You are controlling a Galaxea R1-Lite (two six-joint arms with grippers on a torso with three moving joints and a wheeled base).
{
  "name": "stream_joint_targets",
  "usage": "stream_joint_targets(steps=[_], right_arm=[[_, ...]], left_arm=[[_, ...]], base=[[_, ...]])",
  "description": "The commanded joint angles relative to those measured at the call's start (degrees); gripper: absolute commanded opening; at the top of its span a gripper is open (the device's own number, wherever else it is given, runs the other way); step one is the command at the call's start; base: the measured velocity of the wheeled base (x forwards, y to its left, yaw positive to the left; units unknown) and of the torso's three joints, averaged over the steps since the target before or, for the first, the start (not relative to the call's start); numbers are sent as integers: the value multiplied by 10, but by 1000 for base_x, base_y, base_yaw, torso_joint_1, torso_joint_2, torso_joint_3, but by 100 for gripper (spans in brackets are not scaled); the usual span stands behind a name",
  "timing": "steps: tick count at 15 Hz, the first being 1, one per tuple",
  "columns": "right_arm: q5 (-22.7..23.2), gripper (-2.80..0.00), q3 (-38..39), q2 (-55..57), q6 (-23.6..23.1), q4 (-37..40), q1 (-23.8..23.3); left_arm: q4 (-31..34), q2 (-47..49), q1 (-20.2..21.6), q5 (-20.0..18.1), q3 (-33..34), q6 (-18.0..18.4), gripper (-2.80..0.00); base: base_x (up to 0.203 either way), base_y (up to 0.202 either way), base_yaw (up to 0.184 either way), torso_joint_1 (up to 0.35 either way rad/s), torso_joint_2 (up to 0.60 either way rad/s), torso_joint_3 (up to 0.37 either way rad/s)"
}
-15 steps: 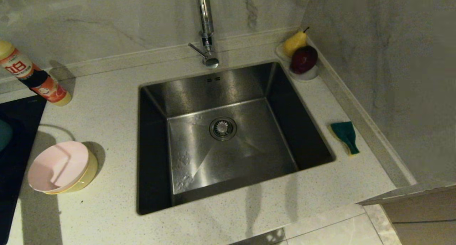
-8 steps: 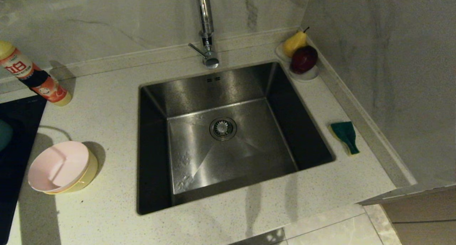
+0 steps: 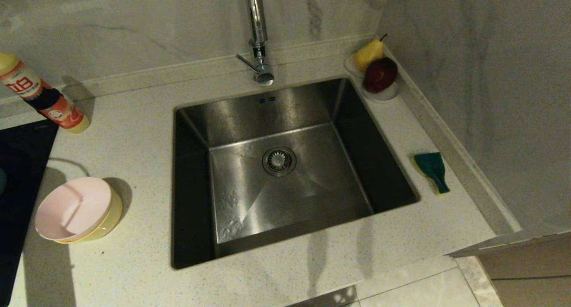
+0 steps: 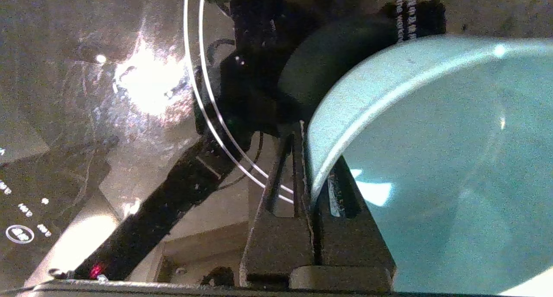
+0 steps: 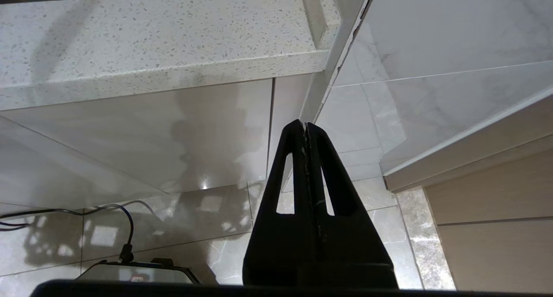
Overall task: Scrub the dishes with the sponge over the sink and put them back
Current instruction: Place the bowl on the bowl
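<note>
The light blue bowl (image 4: 432, 167) fills the left wrist view above the black cooktop (image 4: 86, 115). My left gripper (image 4: 313, 159) is shut on its rim, one finger inside the bowl and one outside. In the head view only a sliver of that bowl (image 3: 1, 182) shows at the left edge. The pink bowl (image 3: 71, 206) sits nested in the yellow bowl (image 3: 111, 213) on the counter left of the sink (image 3: 267, 106). Green face up, the sponge (image 3: 432, 171) lies on the counter right of the sink. My right gripper (image 5: 306, 124) hangs shut and empty below the counter edge.
A chrome tap (image 3: 258, 35) rises behind the sink, whose drain strainer (image 3: 279, 160) is at its centre. A white dish with a pear and a dark red fruit (image 3: 379, 70) sits in the back right corner. An orange bottle (image 3: 42, 97) stands at the back left.
The blue bowl's edge at the left border of the head view has slid almost wholly out of that view. The stacked bowls and the sponge have not moved.
</note>
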Motion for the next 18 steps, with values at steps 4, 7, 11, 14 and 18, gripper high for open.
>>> stream_joint_targets(steps=[4, 7, 11, 14, 18], right_arm=[[0, -280, 0, 1, 0, 0, 0], [0, -280, 0, 1, 0, 0, 0], [0, -280, 0, 1, 0, 0, 0], [0, -280, 0, 1, 0, 0, 0], [0, -280, 0, 1, 0, 0, 0]], left_arm=[[15, -45, 0, -14, 0, -2, -280], [63, -111, -1, -57, 0, 23, -280], [179, -203, -13, -81, 1, 132, -280], [243, -257, -44, -99, 25, 202, -280], [258, -305, -106, -96, 114, 254, -280]], base=[[0, 0, 0, 0, 0, 0], [0, 0, 0, 0, 0, 0], [0, 0, 0, 0, 0, 0], [0, 0, 0, 0, 0, 0], [0, 0, 0, 0, 0, 0]])
